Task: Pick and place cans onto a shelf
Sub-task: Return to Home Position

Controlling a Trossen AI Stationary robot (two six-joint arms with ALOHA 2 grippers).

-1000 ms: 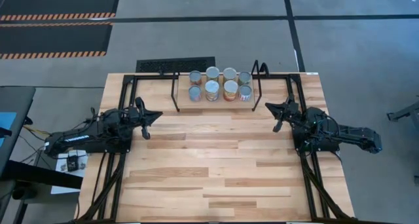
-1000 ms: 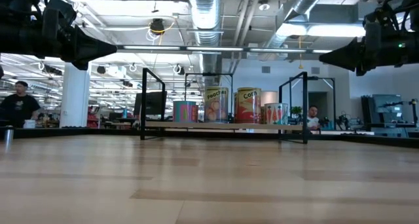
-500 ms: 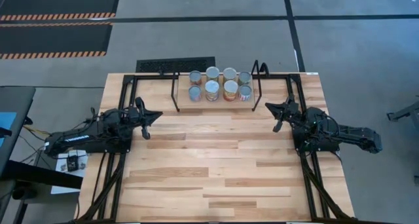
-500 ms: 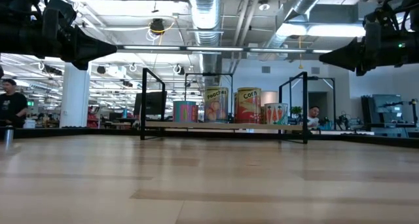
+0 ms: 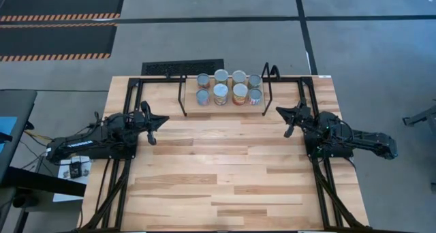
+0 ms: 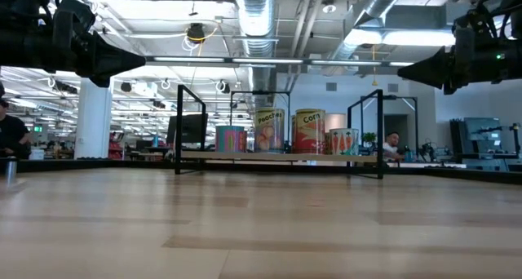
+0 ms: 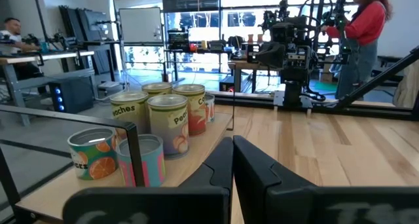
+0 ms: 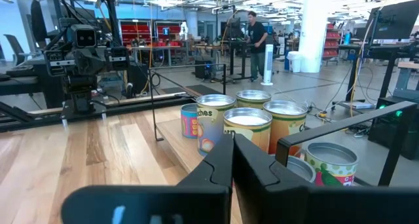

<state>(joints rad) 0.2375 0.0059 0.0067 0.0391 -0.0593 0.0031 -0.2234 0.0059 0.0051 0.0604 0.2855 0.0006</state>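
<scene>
Several cans (image 5: pixel 228 88) stand upright in two rows on the shelf (image 5: pixel 225 107), a light-wood platform between black rod uprights at the middle of the table's far edge. The low view shows them side by side (image 6: pixel 281 132), and each wrist view shows them too (image 7: pixel 160 122) (image 8: pixel 252 126). My left gripper (image 5: pixel 165 119) (image 7: pixel 232 142) is shut and held level above the table's left side, well short of the shelf. My right gripper (image 5: pixel 278 111) (image 8: pixel 232 137) is shut and level at the right side, also apart from the shelf. Neither holds anything.
Black metal frame rails (image 5: pixel 129 97) run along the table's left, right and far edges. The wooden tabletop (image 5: pixel 218 165) stretches between the arms and toward the near edge. People stand or sit in the room behind the table (image 6: pixel 10 132) (image 7: pixel 363 34).
Both arms and all cans have kept still. A person far behind the table has walked toward the left of the low view.
</scene>
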